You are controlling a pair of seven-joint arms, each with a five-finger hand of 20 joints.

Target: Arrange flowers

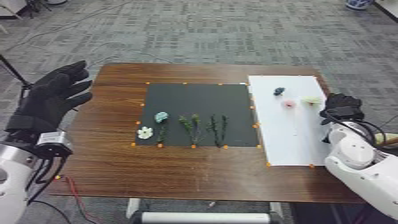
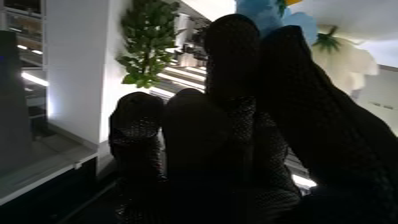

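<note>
Head view: flowers lay on dark mat and white board. My right fingers, right of board, were curled closed, hold unclear; left fingers loosely open, empty. Likely pick step; next needed gentle placing.

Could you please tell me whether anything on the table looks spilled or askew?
Nothing stands out: green sprigs lie on the dark mat, a pink flower on the white board, and I see no spill.
</note>
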